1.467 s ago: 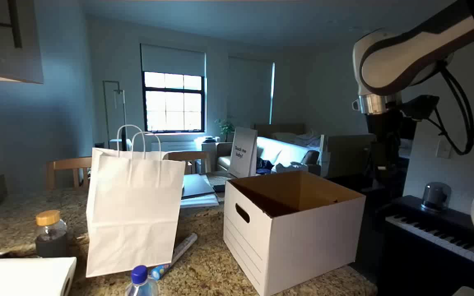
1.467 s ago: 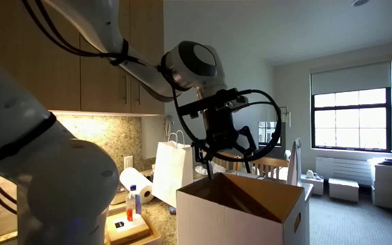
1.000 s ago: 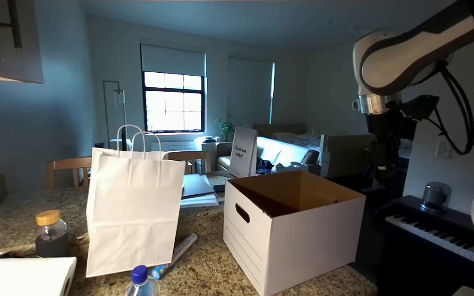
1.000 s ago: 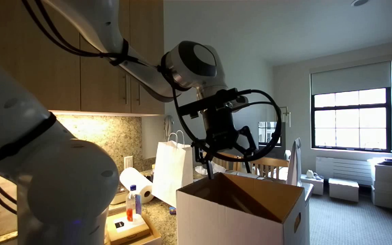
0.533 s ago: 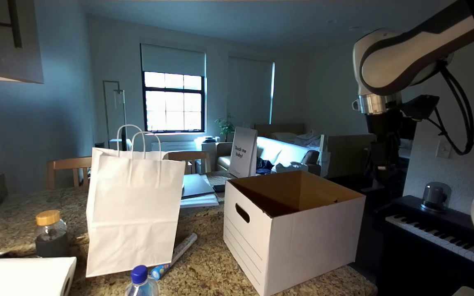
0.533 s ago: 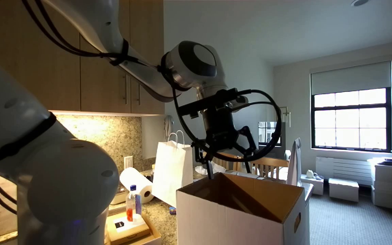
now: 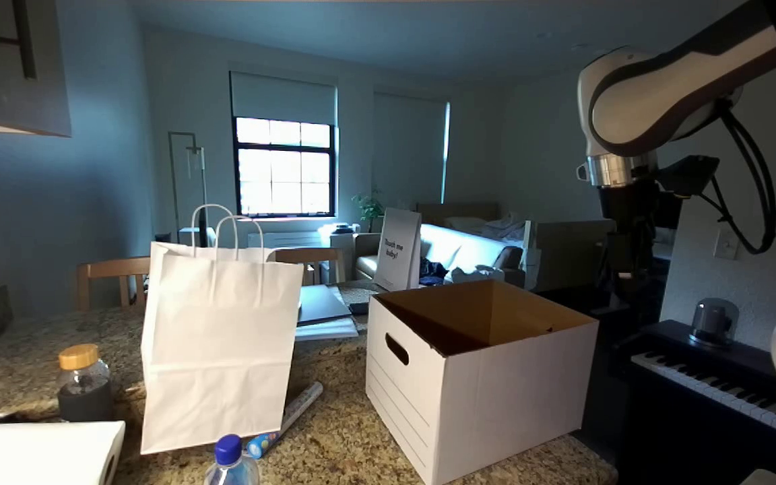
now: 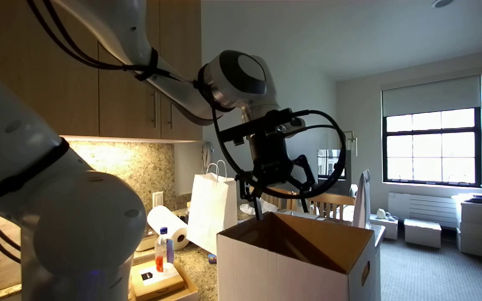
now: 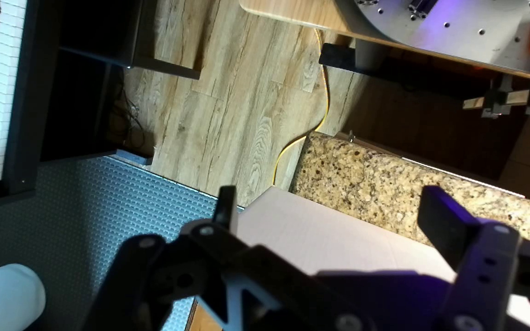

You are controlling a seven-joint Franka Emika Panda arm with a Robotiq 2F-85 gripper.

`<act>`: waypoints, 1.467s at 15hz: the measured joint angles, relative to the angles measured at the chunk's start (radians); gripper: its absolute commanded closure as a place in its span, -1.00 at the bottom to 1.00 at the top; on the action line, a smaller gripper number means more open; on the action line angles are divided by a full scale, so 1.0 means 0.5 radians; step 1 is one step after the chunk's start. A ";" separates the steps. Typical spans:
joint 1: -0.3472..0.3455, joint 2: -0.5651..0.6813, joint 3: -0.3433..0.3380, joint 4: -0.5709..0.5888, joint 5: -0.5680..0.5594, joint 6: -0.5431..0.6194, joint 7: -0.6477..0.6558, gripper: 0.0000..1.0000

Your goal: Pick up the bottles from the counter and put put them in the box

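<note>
1. The blue-capped bottle [image 8: 160, 251] and the darker bottle [image 7: 85, 394] stand upright outside the box [image 7: 512, 397], both well apart from the gripper [image 8: 282, 206].
2. The gripper gapes wide, holding nothing.
3. A sign [image 7: 398, 259] beyond the box reads "Touch me baby!"
4. The arm [image 8: 178, 94] reaches out and bends, gripper pointing downward near the box.

In an exterior view, the box [image 7: 512, 391] is standing on the bench [image 7: 334, 434], with a paper bag [image 7: 219, 350] standing to its left. A tube [image 7: 302, 405] is lying between them, nearer the bag. A bottle [image 7: 230, 461] is standing before the bag; a jar [image 7: 83, 387] is standing to the bag's left. A keyboard [image 7: 715, 388] is sitting right of the box; a sofa [image 7: 459, 246] is standing behind it. In the wrist view, the box is showing between the fingers [image 9: 444, 225].
</note>
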 measured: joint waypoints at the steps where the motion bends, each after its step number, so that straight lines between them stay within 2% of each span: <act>1: 0.000 0.000 0.000 0.000 0.000 0.000 0.000 -1.00; 8: 0.003 0.000 -0.003 0.000 0.000 0.000 0.000 -1.00; 12: 0.054 0.000 -0.010 0.025 0.000 -0.001 -0.001 -1.00; 17: 0.284 -0.060 0.041 0.126 0.068 -0.136 -0.038 -1.00; 22: 0.573 -0.227 0.175 0.127 0.474 -0.174 0.019 -1.00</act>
